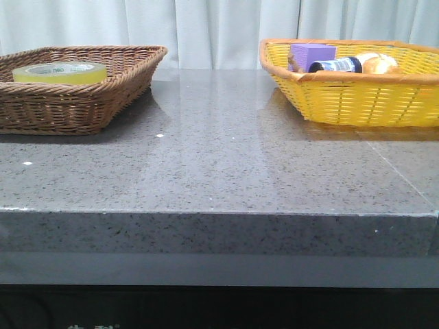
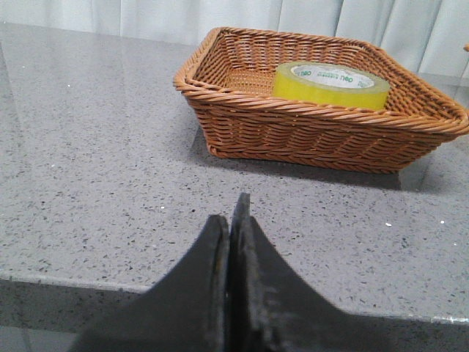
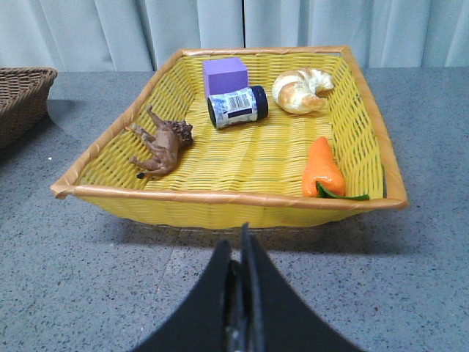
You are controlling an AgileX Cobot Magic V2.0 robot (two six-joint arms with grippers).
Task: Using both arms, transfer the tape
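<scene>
The tape (image 1: pixel 60 72) lies flat inside the brown wicker basket (image 1: pixel 103 96) at the counter's (image 1: pixel 219 164) far left corner; in the front view the basket's rim hides its lower half and the picture's edge cuts off the basket's left side. The yellow basket (image 1: pixel 357 103) sits at the far right corner, also cropped there. From the front only the tops of the purple block (image 1: pixel 312 53), dark bottle (image 1: pixel 336 65) and croissant (image 1: pixel 378 64) and a bit of the toy lion clear its rim; the carrot (image 3: pixel 324 169) shows only in the right wrist view. The left gripper (image 2: pixel 231 220) and right gripper (image 3: pixel 244 246) both have their fingers pressed together, holding nothing, and neither appears in the front view
</scene>
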